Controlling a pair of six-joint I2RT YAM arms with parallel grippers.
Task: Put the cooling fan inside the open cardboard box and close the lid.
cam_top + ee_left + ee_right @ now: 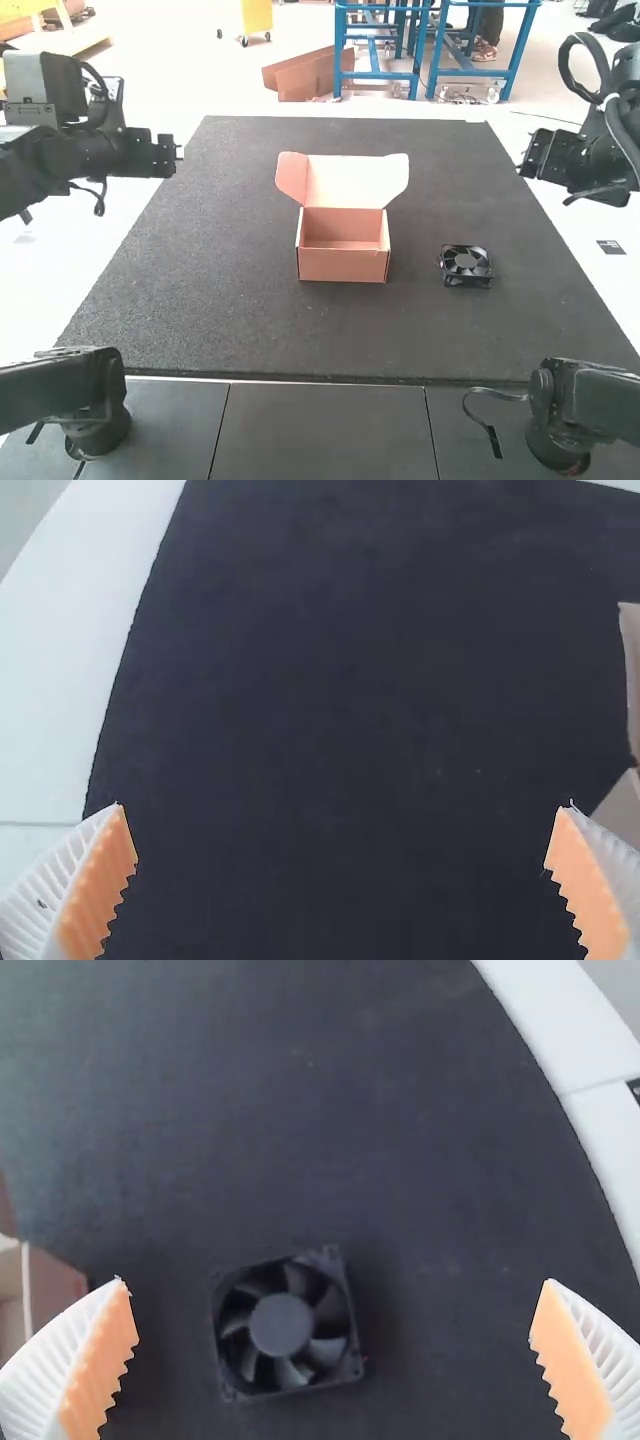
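The fan point(467, 266) is lying flat on the black mat point(200, 260), lower right of centre in the high view, just to the right of the box point(343, 245) and not touching it. The box is sitting mid-frame with its mouth facing up and its lid point(343, 178) standing upright along the back wall. The right fingers point(95, 1370) are hanging wide apart and empty above the fan. The left fingers point(95, 880) are also spread wide, holding nothing, over bare mat at the upper left of the high view.

Several things are looking risky from here. The fan is sitting low and flat, so fingers coming down too shallow are likely to push it along the mat, while fingers coming down too deep are likely to jam into the mat. A grip on one corner could leave the fan twisting or slipping out during the lift. The box seems light and nothing is steadying it, so a fan clipping its right wall on the way in could be shoving it sideways or tipping it. At closing, a push on the lid from one side may slide the whole box across the bench instead of folding the flap. The lid's rounded corner tabs may also catch outside the walls, leaving it gaping.
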